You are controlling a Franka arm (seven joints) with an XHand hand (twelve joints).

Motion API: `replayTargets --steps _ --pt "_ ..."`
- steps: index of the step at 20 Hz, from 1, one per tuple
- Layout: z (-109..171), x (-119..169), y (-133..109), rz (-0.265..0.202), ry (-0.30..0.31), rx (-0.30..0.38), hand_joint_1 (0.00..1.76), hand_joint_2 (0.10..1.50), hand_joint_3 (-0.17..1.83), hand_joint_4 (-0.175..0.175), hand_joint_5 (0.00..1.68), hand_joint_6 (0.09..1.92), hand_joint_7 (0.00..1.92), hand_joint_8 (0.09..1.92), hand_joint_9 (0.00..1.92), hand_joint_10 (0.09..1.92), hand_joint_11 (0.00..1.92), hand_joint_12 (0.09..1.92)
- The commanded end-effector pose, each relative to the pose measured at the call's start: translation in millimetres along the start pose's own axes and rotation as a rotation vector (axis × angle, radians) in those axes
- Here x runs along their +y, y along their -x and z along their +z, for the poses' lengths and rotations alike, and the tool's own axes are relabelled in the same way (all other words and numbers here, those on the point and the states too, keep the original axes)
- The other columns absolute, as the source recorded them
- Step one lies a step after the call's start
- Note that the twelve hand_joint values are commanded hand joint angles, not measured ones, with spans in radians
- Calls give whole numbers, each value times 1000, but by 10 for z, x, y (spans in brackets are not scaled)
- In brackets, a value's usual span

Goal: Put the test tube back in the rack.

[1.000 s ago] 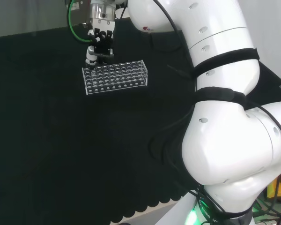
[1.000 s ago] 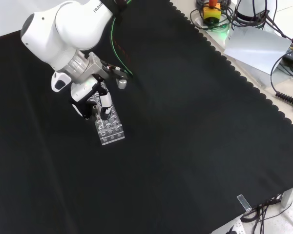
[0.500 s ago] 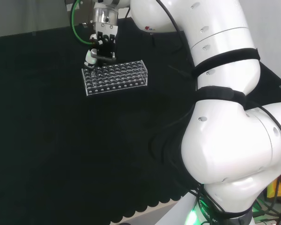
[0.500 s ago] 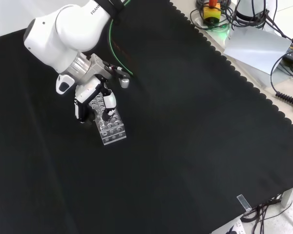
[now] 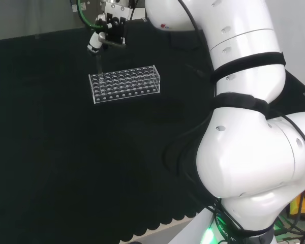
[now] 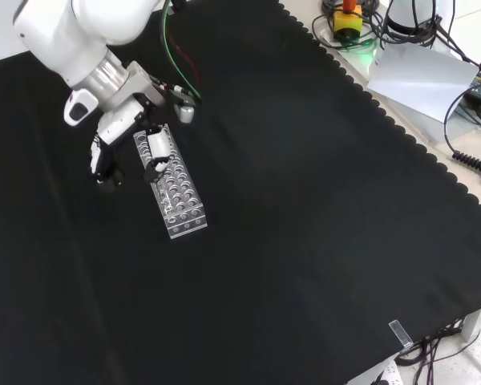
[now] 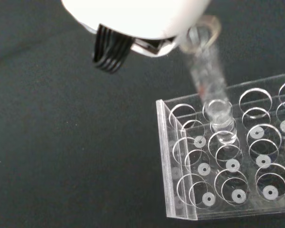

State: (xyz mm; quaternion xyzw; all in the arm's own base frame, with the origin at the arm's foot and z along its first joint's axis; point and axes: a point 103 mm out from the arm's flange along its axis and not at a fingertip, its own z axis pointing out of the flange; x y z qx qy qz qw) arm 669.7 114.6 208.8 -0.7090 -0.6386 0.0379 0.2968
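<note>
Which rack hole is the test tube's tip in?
The test tube tip sits in the rack's far edge row, second hole from the end wall; neighbouring holes are empty.

Lighting is even and fairly bright, and the black cloth [image 6: 305,208] soaks it up, so barely any shadows show. The white arm link [image 5: 244,168] nearly blows out. In the wrist view the robot hand [image 7: 137,16] is blurred and the clear tube [image 7: 210,80] smears.
</note>
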Motion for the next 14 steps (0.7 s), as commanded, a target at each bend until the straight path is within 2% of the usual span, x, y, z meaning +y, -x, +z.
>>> replayTargets --steps 1,9,14 --pt "-265 -634 171 -32 -26 18 1122 523 804 -59 494 718 576 913 713 832 417 1465" --pt "-869 -1111 174 -51 54 2 1111 534 779 -55 493 692 559 917 693 847 395 1477" --pt "-1065 -1365 236 -44 85 -6 1106 538 774 -52 487 683 552 917 689 849 389 1479"
